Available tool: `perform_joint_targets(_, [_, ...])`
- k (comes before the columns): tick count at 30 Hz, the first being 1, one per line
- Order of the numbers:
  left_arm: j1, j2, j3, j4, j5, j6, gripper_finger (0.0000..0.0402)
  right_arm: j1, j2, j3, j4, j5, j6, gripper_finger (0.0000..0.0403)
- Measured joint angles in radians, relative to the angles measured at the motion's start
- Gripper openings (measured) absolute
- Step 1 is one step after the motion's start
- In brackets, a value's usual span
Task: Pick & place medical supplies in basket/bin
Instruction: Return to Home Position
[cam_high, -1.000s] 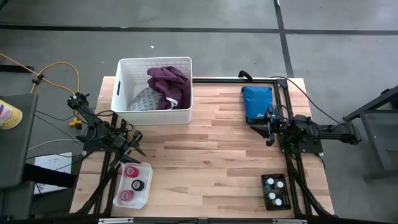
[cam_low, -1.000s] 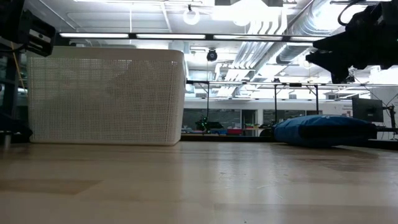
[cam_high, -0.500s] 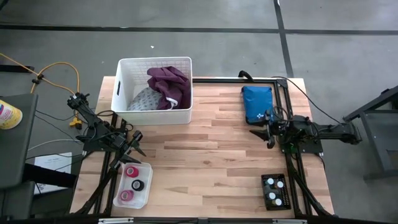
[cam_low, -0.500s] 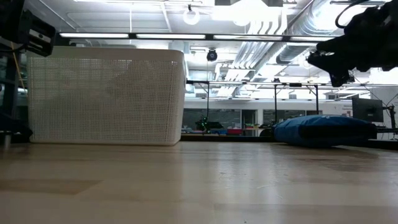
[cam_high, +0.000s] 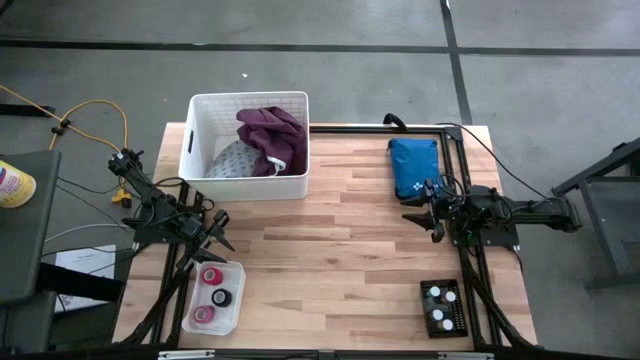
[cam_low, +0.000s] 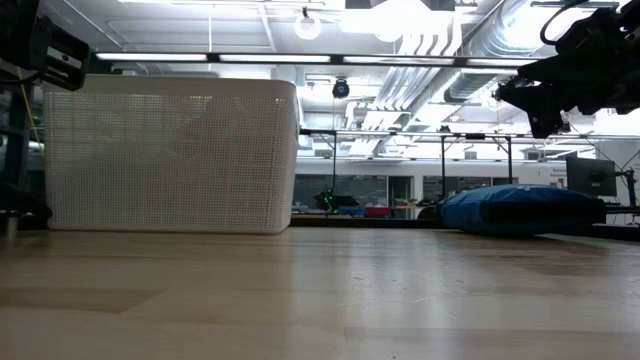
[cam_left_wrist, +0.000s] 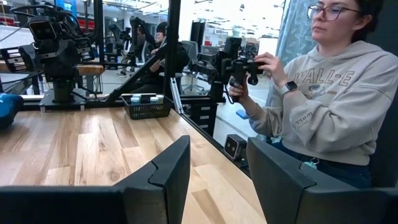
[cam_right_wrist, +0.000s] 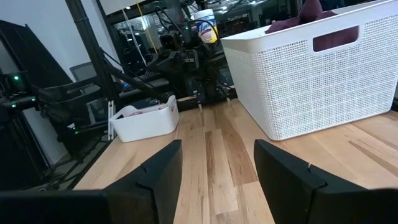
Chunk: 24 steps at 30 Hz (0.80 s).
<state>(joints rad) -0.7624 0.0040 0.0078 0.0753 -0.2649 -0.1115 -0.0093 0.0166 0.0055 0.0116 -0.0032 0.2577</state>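
The white slotted basket (cam_high: 247, 176) stands at the table's far left, also seen in the low view (cam_low: 170, 155) and right wrist view (cam_right_wrist: 311, 81). Inside it lie the purple garment (cam_high: 270, 133) and the grey dotted garment (cam_high: 230, 160). Pink, red and black tape rolls sit in a small white tray (cam_high: 236, 300) at the near left. White-capped vials stand in a black tray (cam_high: 443, 307) at the near right. My left gripper (cam_high: 216, 232) hovers open just far of the tape tray. My right gripper (cam_high: 420, 214) hovers open near the blue pouch, its fingers (cam_right_wrist: 158, 168) pointing left.
A blue pouch (cam_high: 413, 165) lies at the far right, beside a black frame rail. A person (cam_left_wrist: 336, 93) sits beyond the table's near edge, holding a control handle. Bare wood stretches across the table's middle between the two arms.
My right gripper has crept a little toward the table's near edge, away from the blue pouch, staying open and above the table. The left arm and all supplies have kept still.
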Motion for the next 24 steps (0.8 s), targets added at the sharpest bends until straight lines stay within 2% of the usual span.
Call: perform_joint_targets(24, [0.000, 0.000, 0.000, 0.000, 0.000, 0.000, 0.0153, 0.000, 0.005, 0.000, 0.000, 0.000, 0.008, 0.0187])
